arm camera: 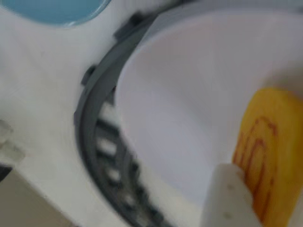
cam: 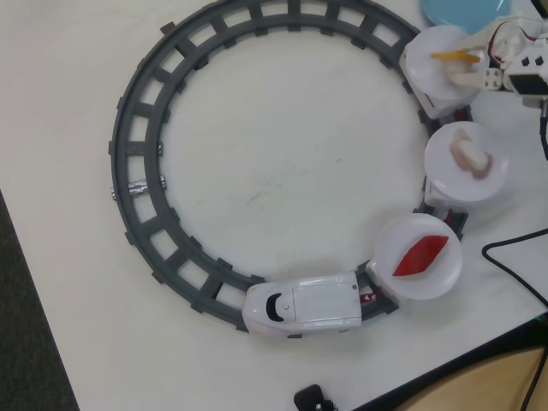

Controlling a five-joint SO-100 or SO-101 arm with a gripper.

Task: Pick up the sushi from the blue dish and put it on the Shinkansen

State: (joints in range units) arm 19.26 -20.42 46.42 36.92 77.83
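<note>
My gripper (cam: 460,62) reaches in from the top right of the overhead view and is shut on the sushi (cam: 454,56), a yellow strip held over the rearmost white plate (cam: 428,81) of the train. In the wrist view the sushi's yellow top (arm camera: 267,151) fills the right side beside one white fingertip (arm camera: 227,198), just above that plate (arm camera: 189,94); my gripper (arm camera: 270,198) is clamped on it. The blue dish (cam: 462,10) lies empty at the top edge, also in the wrist view (arm camera: 52,9). The Shinkansen (cam: 304,306) stands on the grey track's lower part.
The grey ring track (cam: 137,188) circles the table's middle. The middle plate (cam: 492,184) carries a beige-pink piece (cam: 469,156); the plate behind the engine (cam: 402,287) carries a red diamond piece (cam: 419,255). A black cable (cam: 514,261) runs at the right. The table edge (cam: 445,372) runs along the bottom right.
</note>
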